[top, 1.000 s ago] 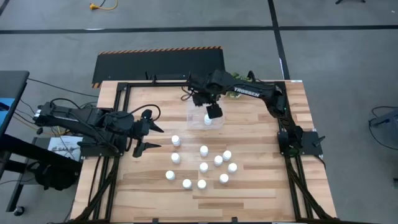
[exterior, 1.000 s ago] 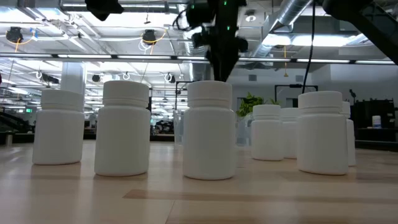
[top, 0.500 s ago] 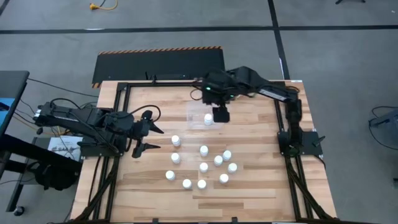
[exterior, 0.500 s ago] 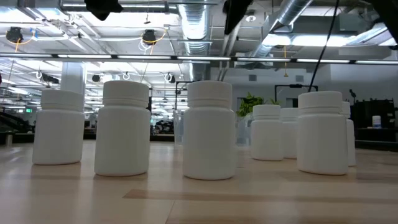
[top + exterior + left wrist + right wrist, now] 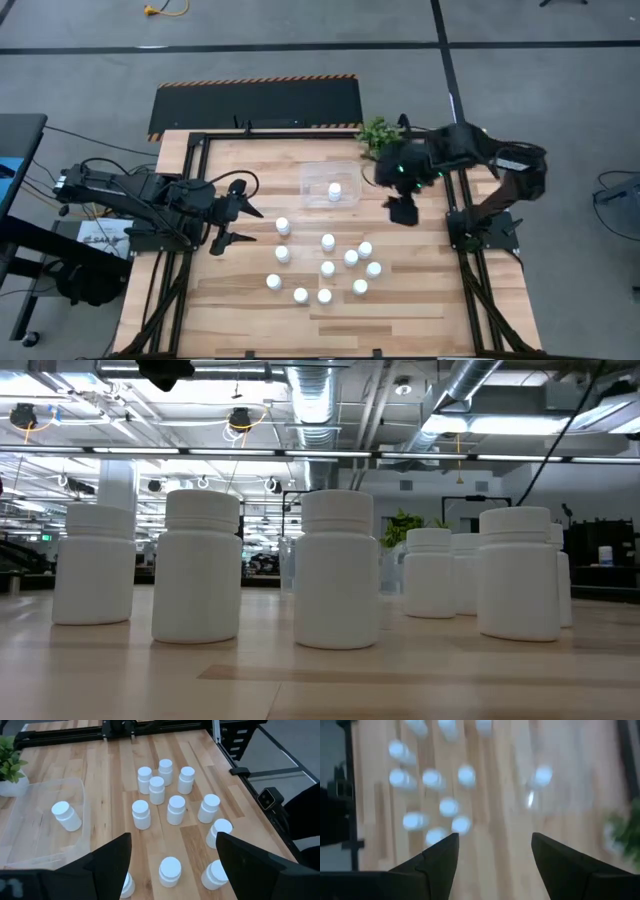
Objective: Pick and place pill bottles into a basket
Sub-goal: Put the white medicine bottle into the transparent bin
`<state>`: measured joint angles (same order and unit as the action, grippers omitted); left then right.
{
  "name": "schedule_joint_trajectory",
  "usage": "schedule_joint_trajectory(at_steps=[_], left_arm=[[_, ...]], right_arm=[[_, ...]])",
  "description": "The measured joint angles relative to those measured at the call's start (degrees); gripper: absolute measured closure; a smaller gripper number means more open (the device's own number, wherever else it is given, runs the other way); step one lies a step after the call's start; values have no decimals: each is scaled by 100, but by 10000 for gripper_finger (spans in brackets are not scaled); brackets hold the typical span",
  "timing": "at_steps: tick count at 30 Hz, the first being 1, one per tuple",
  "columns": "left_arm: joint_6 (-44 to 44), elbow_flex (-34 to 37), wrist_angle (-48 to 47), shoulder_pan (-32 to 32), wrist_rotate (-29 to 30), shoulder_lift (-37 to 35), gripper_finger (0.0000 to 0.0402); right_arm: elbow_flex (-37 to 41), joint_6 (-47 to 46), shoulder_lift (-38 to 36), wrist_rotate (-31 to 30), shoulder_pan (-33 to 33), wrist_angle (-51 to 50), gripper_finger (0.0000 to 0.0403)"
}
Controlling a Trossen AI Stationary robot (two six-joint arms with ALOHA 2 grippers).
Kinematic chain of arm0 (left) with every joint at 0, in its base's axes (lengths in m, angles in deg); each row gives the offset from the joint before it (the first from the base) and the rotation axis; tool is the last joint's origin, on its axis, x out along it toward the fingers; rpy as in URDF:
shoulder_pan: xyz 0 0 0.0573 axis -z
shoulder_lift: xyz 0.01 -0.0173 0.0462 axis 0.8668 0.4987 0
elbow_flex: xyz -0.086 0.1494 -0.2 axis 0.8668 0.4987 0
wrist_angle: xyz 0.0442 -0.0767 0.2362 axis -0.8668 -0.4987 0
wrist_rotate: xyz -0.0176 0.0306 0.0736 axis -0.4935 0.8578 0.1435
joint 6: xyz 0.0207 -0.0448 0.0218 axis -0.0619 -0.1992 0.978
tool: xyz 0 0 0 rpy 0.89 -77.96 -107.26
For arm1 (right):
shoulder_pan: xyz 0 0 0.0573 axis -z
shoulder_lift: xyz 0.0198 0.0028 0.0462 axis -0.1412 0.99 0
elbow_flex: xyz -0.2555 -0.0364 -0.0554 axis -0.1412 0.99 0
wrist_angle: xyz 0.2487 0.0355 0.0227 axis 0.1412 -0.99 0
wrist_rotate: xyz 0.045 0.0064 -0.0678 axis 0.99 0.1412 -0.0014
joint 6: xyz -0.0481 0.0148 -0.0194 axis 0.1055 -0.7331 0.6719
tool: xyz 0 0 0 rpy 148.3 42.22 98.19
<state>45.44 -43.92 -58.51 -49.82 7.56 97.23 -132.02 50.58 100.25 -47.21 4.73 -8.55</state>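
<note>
One white pill bottle (image 5: 335,191) lies in the clear basket (image 5: 312,178) at the table's far middle; both also show in the left wrist view, the bottle (image 5: 66,816) inside the basket (image 5: 40,802). Several more white bottles (image 5: 328,241) stand upright on the wood nearer the front, and they show close up in the low view (image 5: 335,570). My right gripper (image 5: 403,210) is open and empty, raised to the right of the basket; its fingers stand apart in its wrist view (image 5: 495,850). My left gripper (image 5: 248,222) is open and empty at the table's left (image 5: 173,837).
A small green potted plant (image 5: 380,133) stands at the far edge, right of the basket, close to my right arm. A black frame (image 5: 200,140) borders the table. Bare wood lies between the basket and the standing bottles.
My right gripper has gone from above the basket toward the table's right edge and a little toward the near edge, out of the low view. The bottle in the basket has stayed where it was.
</note>
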Motion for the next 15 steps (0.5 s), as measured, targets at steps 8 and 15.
schedule_joint_trajectory(at_steps=[8,15], left_arm=[[210,0,-15,0,-116,0,123],[449,0,-20,0,-329,1,123]], right_arm=[[2170,-866,-554,-1,-847,395,159],[2958,-1084,-355,-3,-1291,1550,159]])
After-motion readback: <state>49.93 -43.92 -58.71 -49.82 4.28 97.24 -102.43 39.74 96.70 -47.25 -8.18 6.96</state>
